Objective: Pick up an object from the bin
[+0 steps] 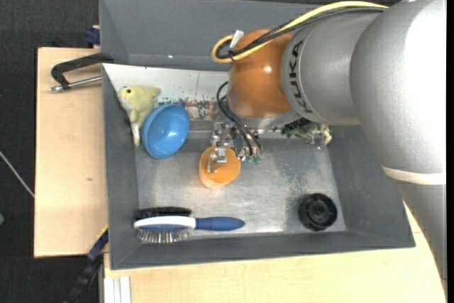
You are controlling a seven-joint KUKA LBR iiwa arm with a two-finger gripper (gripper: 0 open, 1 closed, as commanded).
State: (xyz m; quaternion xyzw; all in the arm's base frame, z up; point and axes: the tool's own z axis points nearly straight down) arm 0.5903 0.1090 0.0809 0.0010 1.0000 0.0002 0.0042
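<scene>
In the camera view, a grey metal bin (120, 174) is seen from above, and the arm (369, 74) is brought in from the right, its wrist clad in an orange cover (259, 85). The gripper (225, 151) is held low over the middle of the bin floor, at the upper edge of a round orange thing (216, 174), which lies flat on the floor near the centre. The tip of the gripper is overlapped with the top of that thing, but contact cannot be made out, and whether the gripper is spread or pressed together cannot be told, as its lower end is lost among dark cables and metal parts.

Just to the left of the gripper, a blue rounded shell (165, 130) is tilted against the back left part of the floor. Behind it, in the back left corner, a pale yellow soft toy (140, 101) is lodged, touching the blue shell. Along the front wall a brush (186, 223) is laid lengthwise, with black and white bristles at its left end and a blue handle pointing right. In the front right corner, well apart from the orange thing, a black round cap (316, 211) is set. A small pale green thing (313, 133) is partly covered by the arm at the back right.
</scene>
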